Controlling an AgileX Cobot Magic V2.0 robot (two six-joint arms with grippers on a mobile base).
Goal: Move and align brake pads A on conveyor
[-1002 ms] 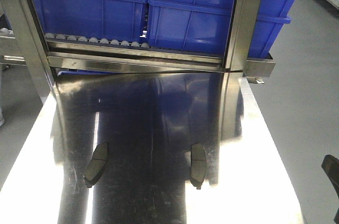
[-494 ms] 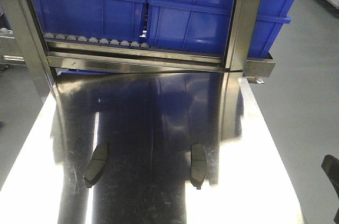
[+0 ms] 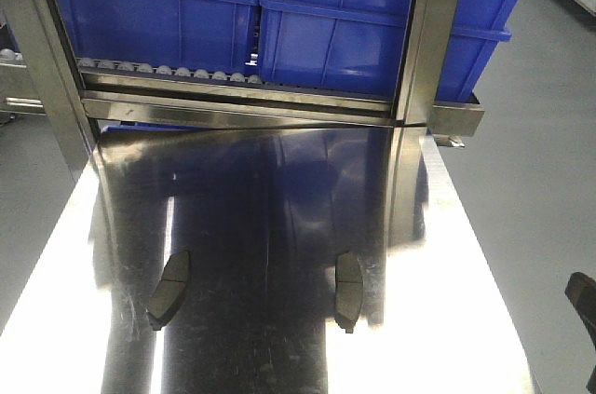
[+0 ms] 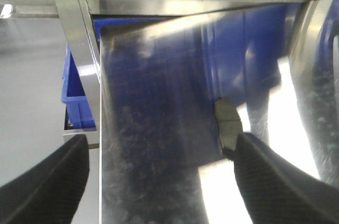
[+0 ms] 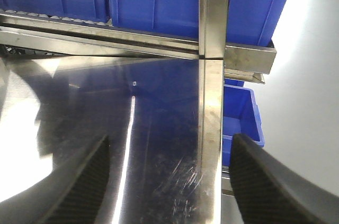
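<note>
Two brake pads A lie flat on the shiny steel tabletop, one at the near left and one at the near right, both lengthwise towards the rack. In the left wrist view the left pad shows just ahead of the right fingertip. My left gripper is open over the table's left edge with nothing between its fingers. My right gripper is open over the table's right edge, also with nothing in it, and no pad shows there. The conveyor is this shiny tabletop.
A steel rack with a roller track and blue bins stands at the table's far end. An upright steel post rises at the far right. A blue bin sits below the table's right side. A dark arm part shows at the right edge.
</note>
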